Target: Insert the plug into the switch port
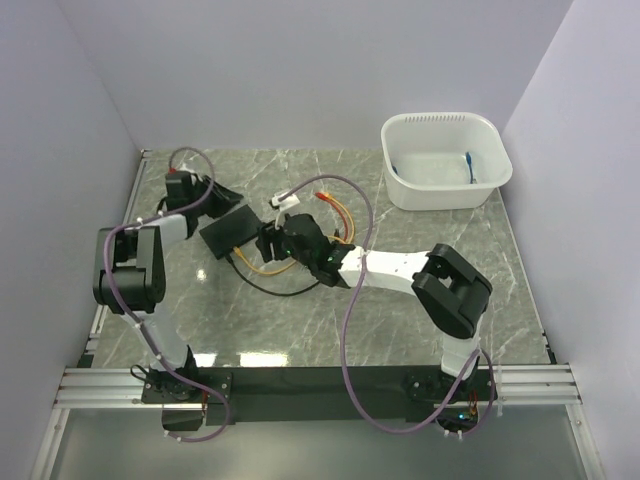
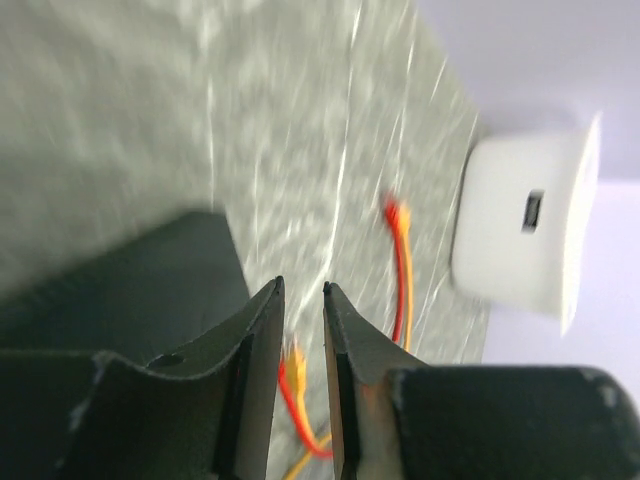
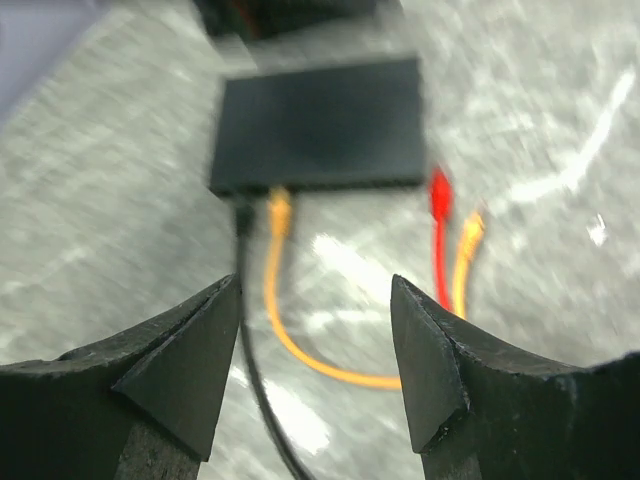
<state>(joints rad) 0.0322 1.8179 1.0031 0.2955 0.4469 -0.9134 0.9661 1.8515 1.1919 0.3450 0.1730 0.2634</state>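
Orange plug [image 3: 279,212] looks seated in switch port [image 3: 280,190], near edge of black box [image 3: 320,125], mid tabletop [image 3: 100,220]. Your R tool [image 3: 315,300]: apart, empty. L tool [image 2: 300,290] by box: slim gap, can't tell if gripping. Next: close R w/o snagging cable [image 3: 300,350].
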